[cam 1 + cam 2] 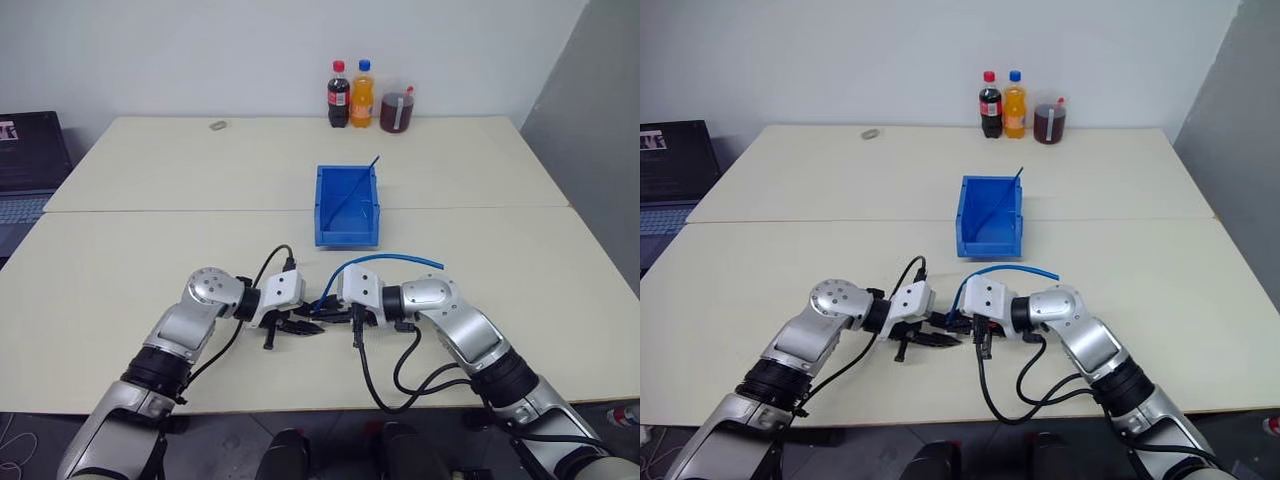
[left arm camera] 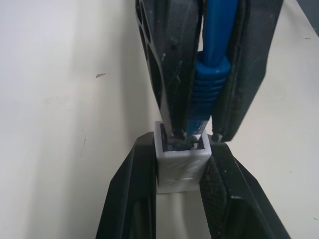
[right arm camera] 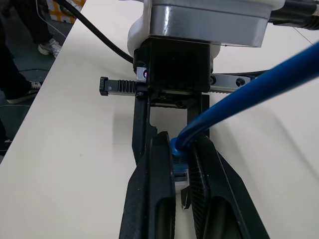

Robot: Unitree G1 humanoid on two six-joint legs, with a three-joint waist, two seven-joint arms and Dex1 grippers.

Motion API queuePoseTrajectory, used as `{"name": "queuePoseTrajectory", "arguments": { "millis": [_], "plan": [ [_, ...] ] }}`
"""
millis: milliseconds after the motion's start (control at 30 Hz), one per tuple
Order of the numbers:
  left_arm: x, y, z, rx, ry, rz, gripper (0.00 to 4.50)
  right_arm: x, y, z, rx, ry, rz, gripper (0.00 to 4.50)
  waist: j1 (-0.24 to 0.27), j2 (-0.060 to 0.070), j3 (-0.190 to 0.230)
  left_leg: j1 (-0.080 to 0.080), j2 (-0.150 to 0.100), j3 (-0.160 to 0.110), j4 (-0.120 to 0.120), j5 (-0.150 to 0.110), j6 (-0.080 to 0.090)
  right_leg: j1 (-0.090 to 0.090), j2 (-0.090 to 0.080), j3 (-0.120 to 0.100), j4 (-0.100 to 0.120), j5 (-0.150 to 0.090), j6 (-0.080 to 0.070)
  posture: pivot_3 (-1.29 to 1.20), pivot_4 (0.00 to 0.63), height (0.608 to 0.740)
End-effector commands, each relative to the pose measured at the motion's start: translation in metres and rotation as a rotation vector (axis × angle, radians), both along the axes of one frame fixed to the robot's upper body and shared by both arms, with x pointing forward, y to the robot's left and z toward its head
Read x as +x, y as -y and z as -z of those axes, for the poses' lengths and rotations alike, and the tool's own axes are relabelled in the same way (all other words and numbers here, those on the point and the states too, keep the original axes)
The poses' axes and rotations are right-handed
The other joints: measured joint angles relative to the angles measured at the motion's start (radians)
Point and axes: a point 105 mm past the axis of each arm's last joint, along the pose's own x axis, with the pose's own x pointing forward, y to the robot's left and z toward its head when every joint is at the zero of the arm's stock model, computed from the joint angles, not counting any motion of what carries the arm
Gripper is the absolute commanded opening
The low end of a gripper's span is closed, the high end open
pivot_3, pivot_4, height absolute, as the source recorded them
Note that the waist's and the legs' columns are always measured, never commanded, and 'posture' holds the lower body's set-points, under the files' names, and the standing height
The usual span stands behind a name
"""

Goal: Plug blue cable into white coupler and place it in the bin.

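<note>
1. Head views: both arms met over the near half of the tabletop, close to its front edge; the left gripper [image 1: 298, 327] and right gripper [image 1: 340, 315] pointed at each other, tips almost touching; the blue cable [image 1: 392, 261] arched up from the right gripper and ended over the table beside that arm; the bin [image 1: 347, 206] stood further back near the middle of the tabletop, well apart from the hands, with a thin blue strand [image 1: 356, 192] leaning in it; two bottles [image 1: 362, 95] and a jug of dark liquid stood at the far edge.

2. Left wrist view: the left gripper's fingers [image 2: 130, 199] were clamped on the white coupler [image 2: 180, 167], socket facing away; the right gripper's fingers were pressed together on the cable's ribbed boot [image 2: 210, 84], with the plug's tip sitting at or just inside the socket mouth.

3. Right wrist view: the right gripper [image 3: 180, 164] pinched the cable end, with the cord curving off to the side; the left gripper's body [image 3: 174, 64] sat straight ahead; the coupler itself was hidden behind the fingers.

4. Step in hand, as I judged it: the plug-in, at the point of insertion; whether the plug was fully seated could not be told.

5. Next move would call for a straight push along the socket's axis while the left held firm; then one hand carrying the joined pair back to the bin.
</note>
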Motion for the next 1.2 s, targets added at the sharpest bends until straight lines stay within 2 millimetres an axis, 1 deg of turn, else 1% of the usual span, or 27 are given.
{"name": "queuePoseTrajectory", "arguments": {
  "millis": [33,100,233,433,600,667,767,833,867,933,1000,1067,1133,1200],
  "plan": [
    [-0.012,0.010,0.007,0.007,-0.028,0.061,0.83,-0.015,0.008,0.060,-0.212,-0.163,-0.032,0.10,-0.002,0.002,-0.003,0.000,0.000,0.000,0.000,0.000,0.000,0.000,0.000,0.000,0.000,0.000,0.000,0.00,0.150,0.740],
    [-0.011,0.010,0.007,0.006,-0.027,0.058,0.83,-0.015,0.006,0.062,-0.223,-0.177,-0.032,0.10,-0.005,0.003,-0.007,0.000,0.000,0.000,0.000,0.000,0.001,0.000,0.000,0.000,0.000,0.000,0.000,0.00,0.150,0.740],
    [-0.010,0.011,0.008,0.003,-0.029,0.054,0.83,-0.012,-0.001,0.059,-0.265,-0.152,-0.069,0.10,-0.012,0.005,-0.015,0.001,0.000,0.000,0.000,-0.001,0.001,0.000,0.000,0.000,0.000,-0.001,0.001,0.00,0.150,0.740],
    [-0.011,0.012,0.009,-0.001,-0.029,0.045,0.82,-0.013,-0.006,0.060,-0.299,-0.144,-0.091,0.10,-0.014,0.006,-0.019,0.003,0.000,0.000,-0.001,-0.001,0.001,0.002,0.000,0.000,0.000,-0.001,0.001,0.00,0.150,0.740],
    [-0.011,0.011,0.011,-0.004,-0.028,0.036,0.82,-0.015,0.008,0.079,-0.365,-0.192,-0.051,0.10,-0.014,0.006,-0.026,0.003,0.000,0.000,-0.002,-0.001,0.001,0.002,0.000,0.000,0.000,-0.001,0.001,0.00,0.150,0.740],
    [-0.012,0.011,0.011,-0.004,-0.027,0.033,0.82,-0.015,0.013,0.086,-0.383,-0.220,-0.030,0.10,-0.014,0.009,-0.032,0.004,0.000,0.000,-0.002,-0.001,0.001,0.003,0.000,0.000,-0.001,-0.002,0.001,0.00,0.150,0.740],
    [-0.012,0.009,0.011,-0.001,-0.026,0.028,0.82,-0.016,0.025,0.090,-0.397,-0.243,-0.011,0.10,-0.013,0.011,-0.037,0.006,0.000,0.001,-0.004,-0.001,0.001,0.004,0.000,0.001,-0.001,-0.002,0.001,0.00,0.150,0.740],
    [-0.012,0.007,0.011,0.002,-0.025,0.025,0.81,-0.015,0.029,0.088,-0.396,-0.244,-0.007,0.09,-0.013,0.011,-0.038,0.009,0.000,0.002,-0.007,-0.001,0.001,0.006,0.000,0.002,-0.002,-0.003,0.000,0.00,0.150,0.740],
    [-0.012,0.006,0.012,0.003,-0.025,0.023,0.81,-0.015,0.029,0.087,-0.394,-0.246,-0.005,0.09,-0.013,0.011,-0.038,0.013,-0.001,0.002,-0.010,-0.001,0.001,0.010,-0.001,0.002,-0.002,-0.006,0.001,0.00,0.150,0.740],
    [-0.012,0.006,0.012,0.002,-0.024,0.020,0.81,-0.014,0.028,0.086,-0.383,-0.250,0.002,0.09,-0.013,0.011,-0.039,0.019,-0.001,0.002,-0.013,-0.001,0.001,0.015,-0.001,0.001,-0.003,-0.011,0.000,0.00,0.150,0.740],
    [-0.012,0.007,0.012,-0.001,-0.023,0.018,0.81,-0.015,0.023,0.082,-0.354,-0.256,0.004,0.09,-0.013,0.012,-0.039,0.020,-0.001,0.001,-0.014,-0.002,0.001,0.015,-0.001,0.000,-0.003,-0.012,-0.001,0.00,0.150,0.740],
    [-0.012,0.008,0.011,-0.010,-0.020,0.015,0.81,-0.013,0.015,0.073,-0.293,-0.252,0.013,0.09,-0.013,0.012,-0.039,0.020,-0.001,0.000,-0.015,-0.002,0.002,0.015,-0.001,0.000,-0.003,-0.013,-0.001,0.00,0.150,0.740],
    [-0.011,0.008,0.010,-0.017,-0.012,0.005,0.81,-0.010,0.011,0.065,-0.253,-0.229,0.029,0.09,-0.012,0.011,-0.039,0.019,-0.001,0.000,-0.015,-0.002,0.002,0.015,-0.001,0.000,-0.002,-0.013,-0.001,0.00,0.150,0.740],
    [-0.008,0.006,0.010,-0.036,0.000,-0.034,0.81,-0.002,0.007,0.048,-0.178,-0.184,0.067,0.09,-0.012,0.011,-0.039,0.019,-0.001,0.000,-0.015,-0.002,0.001,0.015,-0.002,0.000,-0.003,-0.013,-0.001,0.00,0.150,0.740]
  ]
}}
